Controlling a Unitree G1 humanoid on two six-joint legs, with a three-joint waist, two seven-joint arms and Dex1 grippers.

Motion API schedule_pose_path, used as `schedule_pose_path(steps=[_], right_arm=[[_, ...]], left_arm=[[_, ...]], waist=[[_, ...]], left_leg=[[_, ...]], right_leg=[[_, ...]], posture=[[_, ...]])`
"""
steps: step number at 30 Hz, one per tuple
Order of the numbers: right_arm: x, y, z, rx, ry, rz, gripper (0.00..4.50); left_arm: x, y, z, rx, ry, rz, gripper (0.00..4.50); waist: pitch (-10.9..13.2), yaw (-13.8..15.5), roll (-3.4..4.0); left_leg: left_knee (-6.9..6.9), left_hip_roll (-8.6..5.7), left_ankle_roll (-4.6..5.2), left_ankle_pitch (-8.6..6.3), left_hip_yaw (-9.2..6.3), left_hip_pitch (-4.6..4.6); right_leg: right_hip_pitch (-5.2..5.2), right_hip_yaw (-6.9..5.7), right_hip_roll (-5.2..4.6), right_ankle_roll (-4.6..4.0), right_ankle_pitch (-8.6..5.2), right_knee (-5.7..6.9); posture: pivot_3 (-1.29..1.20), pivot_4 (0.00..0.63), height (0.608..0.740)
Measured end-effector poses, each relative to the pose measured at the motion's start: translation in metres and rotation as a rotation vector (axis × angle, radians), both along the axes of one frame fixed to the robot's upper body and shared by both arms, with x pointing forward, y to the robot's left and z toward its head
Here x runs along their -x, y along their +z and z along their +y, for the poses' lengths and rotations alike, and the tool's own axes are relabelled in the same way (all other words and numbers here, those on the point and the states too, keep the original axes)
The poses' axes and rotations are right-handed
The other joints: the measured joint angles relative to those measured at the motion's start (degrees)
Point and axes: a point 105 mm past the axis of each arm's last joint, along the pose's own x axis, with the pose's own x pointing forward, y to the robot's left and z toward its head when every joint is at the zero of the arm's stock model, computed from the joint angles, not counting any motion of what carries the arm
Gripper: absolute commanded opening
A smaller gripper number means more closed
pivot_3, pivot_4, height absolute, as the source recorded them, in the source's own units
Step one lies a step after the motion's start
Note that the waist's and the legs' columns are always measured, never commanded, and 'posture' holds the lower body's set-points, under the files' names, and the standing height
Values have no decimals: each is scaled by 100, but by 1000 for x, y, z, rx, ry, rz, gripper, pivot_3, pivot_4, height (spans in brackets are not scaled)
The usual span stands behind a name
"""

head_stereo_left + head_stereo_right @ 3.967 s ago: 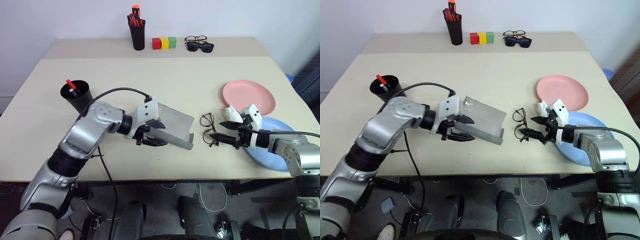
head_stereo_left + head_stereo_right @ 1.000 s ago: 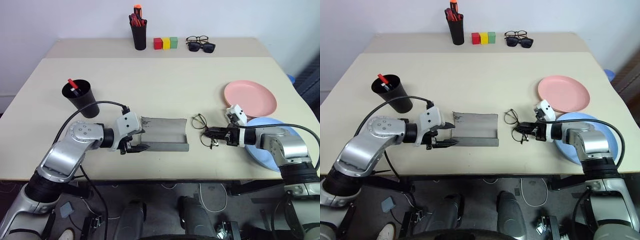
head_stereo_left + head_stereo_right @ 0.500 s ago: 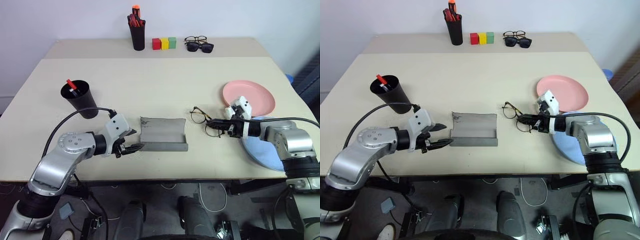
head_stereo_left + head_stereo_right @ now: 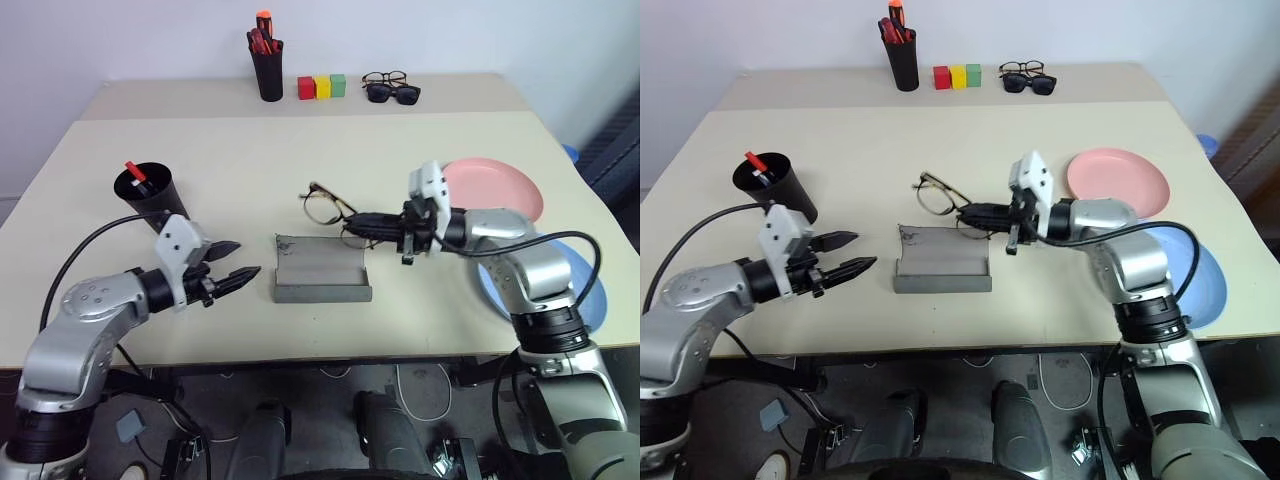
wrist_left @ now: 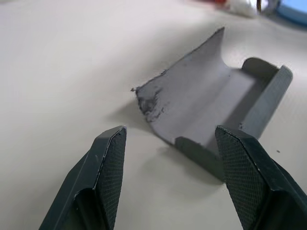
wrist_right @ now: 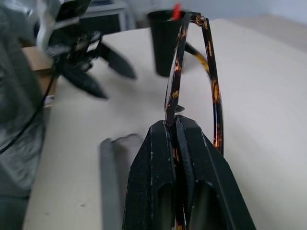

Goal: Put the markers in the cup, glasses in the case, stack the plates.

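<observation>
The grey case [image 4: 322,270] lies open on the table in front of me. My right gripper [image 4: 354,220] is shut on the bridge of the thin wire-frame glasses [image 4: 325,205] and holds them in the air just over the case's far edge; in the right wrist view the glasses [image 6: 211,72] stick out past the shut fingers [image 6: 158,158]. My left gripper [image 4: 238,260] is open and empty, a little to the left of the case [image 5: 211,115]. At the left stands the black cup [image 4: 147,195] with a red-capped marker [image 4: 133,172] in it. The pink plate [image 4: 500,185] and the blue plate [image 4: 590,290] lie side by side at the right.
On the far table stand a black pen pot [image 4: 268,75] with red and orange pens, three coloured blocks [image 4: 320,87], and sunglasses with thicker spectacles [image 4: 390,88]. The blue plate lies inside the table's right edge. Bare tabletop stretches behind the case.
My right gripper has lifted the glasses off the table near the plates and carried them left, over the case. My left gripper has drawn back left from the case, still open.
</observation>
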Motion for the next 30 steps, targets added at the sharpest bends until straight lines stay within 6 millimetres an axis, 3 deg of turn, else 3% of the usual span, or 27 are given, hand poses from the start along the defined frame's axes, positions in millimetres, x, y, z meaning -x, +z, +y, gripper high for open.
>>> schedule_pose_path(steps=[3,13,22,30], right_arm=[[1,-13,3,34,17,25,34],[-9,-42,-1,70,4,92,34],[-12,-47,-6,96,19,111,34],[-9,-46,-5,100,32,124,34]], left_arm=[[16,-5,7,25,-52,46,2992],[43,20,31,14,-207,-75,2992],[54,36,39,55,-416,-38,2992],[61,33,44,26,-495,-11,2992]], waist=[[1,-3,2],[3,3,4],[4,-7,6],[4,-5,7]], left_leg=[[-2,0,0,0,1,-1],[-1,3,0,0,6,-3],[-7,6,0,0,9,-7],[-8,8,0,0,10,-7]], right_leg=[[-7,0,0,-3,0,1],[-9,0,0,-10,0,-1],[-19,0,1,-11,0,0],[-21,0,1,-11,0,0]], posture=[[0,150,740],[0,150,740],[0,150,740],[0,150,740]])
